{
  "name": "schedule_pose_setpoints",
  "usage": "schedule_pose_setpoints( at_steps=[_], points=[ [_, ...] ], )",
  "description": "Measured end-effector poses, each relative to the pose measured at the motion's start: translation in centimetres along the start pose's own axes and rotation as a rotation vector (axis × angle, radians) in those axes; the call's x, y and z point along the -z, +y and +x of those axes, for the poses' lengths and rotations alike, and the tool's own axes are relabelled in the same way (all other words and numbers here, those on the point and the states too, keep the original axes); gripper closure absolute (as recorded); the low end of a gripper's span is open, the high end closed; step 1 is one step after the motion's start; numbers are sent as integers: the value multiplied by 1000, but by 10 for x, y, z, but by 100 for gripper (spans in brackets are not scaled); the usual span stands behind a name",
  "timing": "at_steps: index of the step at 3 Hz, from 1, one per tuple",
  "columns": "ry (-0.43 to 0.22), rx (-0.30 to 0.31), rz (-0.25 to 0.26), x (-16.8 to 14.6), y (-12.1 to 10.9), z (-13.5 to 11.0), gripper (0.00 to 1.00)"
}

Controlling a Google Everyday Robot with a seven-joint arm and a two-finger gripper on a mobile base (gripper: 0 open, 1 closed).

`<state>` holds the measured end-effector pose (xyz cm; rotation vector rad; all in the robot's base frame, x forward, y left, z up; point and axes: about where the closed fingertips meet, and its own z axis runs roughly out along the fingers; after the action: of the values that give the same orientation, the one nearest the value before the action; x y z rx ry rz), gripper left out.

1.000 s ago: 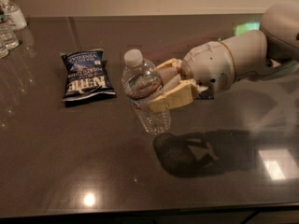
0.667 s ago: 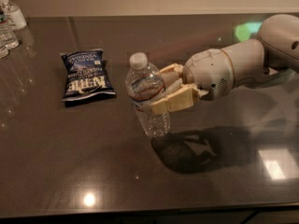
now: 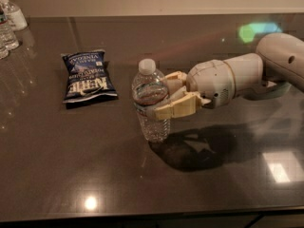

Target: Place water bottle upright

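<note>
The water bottle is clear ribbed plastic with a white cap and a dark label band. It stands nearly upright in the middle of the dark table, its base at or just above the surface. My gripper reaches in from the right on a white arm. Its tan fingers are closed around the bottle's middle, one in front and one behind.
A dark blue chip bag lies flat to the left of the bottle. A white-topped pump bottle and small clear bottles stand at the far left back corner. The table's front edge runs along the bottom.
The arm and the held bottle have shifted slightly to the right and down. The bottle stays nearly upright in the grip.
</note>
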<state>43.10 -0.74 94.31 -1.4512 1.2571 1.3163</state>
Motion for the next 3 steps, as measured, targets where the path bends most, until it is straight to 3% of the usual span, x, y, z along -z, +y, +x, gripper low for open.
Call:
schedule_pose_setpoints(
  at_steps=[2, 3],
  points=[
    [-58, 46, -22, -2, -8, 9, 100],
    [-62, 51, -21, -2, -10, 15, 90]
  ],
)
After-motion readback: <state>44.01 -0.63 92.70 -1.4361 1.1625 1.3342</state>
